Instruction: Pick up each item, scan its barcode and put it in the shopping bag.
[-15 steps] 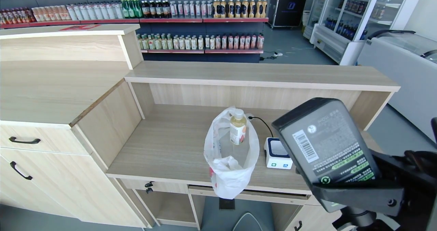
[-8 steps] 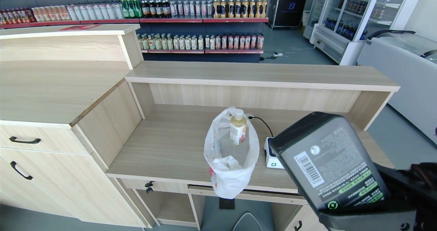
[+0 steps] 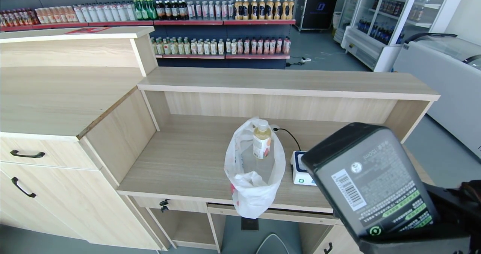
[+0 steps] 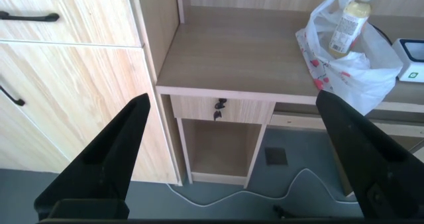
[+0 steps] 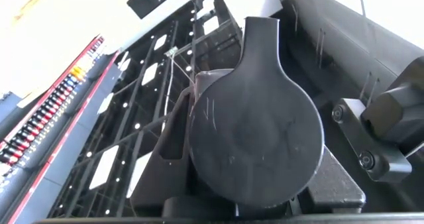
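Dark container (image 3: 370,179) sinks lower, drifts rightward in head view; now hides right half of scanner (image 3: 299,171).

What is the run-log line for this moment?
right gripper: holds dark container, barcode toward head camera | left gripper: open, empty | shopping bag: drink bottle inside | scanner: beside bag

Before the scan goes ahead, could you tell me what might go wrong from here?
The dark grey flat container in the right gripper shows its white barcode label upward, away from the small white scanner; the scan may fail unless it is turned. The white plastic shopping bag sags over the edge of the wooden desk with a pale capped bottle in it; dropping the container in might topple both.
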### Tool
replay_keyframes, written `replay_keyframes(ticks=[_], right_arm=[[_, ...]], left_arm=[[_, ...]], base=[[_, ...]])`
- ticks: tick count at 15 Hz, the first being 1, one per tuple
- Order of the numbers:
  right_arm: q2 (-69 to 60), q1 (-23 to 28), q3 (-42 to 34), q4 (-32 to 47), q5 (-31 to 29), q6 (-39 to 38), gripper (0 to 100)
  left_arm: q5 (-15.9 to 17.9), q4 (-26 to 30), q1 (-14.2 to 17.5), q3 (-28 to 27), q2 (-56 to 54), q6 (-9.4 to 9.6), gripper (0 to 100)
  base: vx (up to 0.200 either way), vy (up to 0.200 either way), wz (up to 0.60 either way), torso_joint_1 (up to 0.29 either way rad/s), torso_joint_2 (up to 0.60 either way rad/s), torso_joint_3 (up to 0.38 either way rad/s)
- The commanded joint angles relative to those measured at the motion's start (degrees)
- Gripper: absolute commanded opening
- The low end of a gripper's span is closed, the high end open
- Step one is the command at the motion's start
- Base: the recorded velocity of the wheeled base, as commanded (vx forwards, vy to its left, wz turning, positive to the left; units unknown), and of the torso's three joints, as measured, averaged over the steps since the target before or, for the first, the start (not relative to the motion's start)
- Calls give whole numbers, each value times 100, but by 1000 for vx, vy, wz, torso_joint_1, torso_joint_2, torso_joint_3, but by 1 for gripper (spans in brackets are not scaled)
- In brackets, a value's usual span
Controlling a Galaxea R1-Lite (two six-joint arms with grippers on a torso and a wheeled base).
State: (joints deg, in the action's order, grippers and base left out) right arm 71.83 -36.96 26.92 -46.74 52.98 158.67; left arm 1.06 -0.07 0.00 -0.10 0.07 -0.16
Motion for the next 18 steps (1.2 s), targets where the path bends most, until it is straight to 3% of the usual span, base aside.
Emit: replay_keyframes(ticks=[1,5,7,8,10,12,14,16,18], right_arm=[[16,5,-2,-2,2,6,0],[-20,14,-2,33,2,-3,0],[-169,532,138,104,-77,-741,0],[-283,1262,200,104,-323,-1717,0],[-389,3213,-134,130,-1536,-4749,0],[-380,4470,-196,728,-2292,-7122,0],[-283,5753,-169,1536,-2187,-8098,0],[-292,6553,-169,1598,-2055,-8766,0],[-292,6755,-178,1712,-2046,-9328,0]], left_arm=[[-1,-1,0,1,1,-2,100],[-1,-1,0,1,1,-2,100],[-1,-1,0,1,1,-2,100],[-1,-1,0,1,1,-2,100],[-1,-1,0,1,1,-2,100],[-1,-1,0,1,1,-2,100],[-1,-1,0,1,1,-2,100],[-1,-1,0,1,1,-2,100],[-1,-1,0,1,1,-2,100]], base=[[0,0,0,0,0,0],[0,0,0,0,0,0],[0,0,0,0,0,0],[0,0,0,0,0,0],[0,0,0,0,0,0],[0,0,0,0,0,0],[0,0,0,0,0,0],[0,0,0,0,0,0],[0,0,0,0,0,0]])
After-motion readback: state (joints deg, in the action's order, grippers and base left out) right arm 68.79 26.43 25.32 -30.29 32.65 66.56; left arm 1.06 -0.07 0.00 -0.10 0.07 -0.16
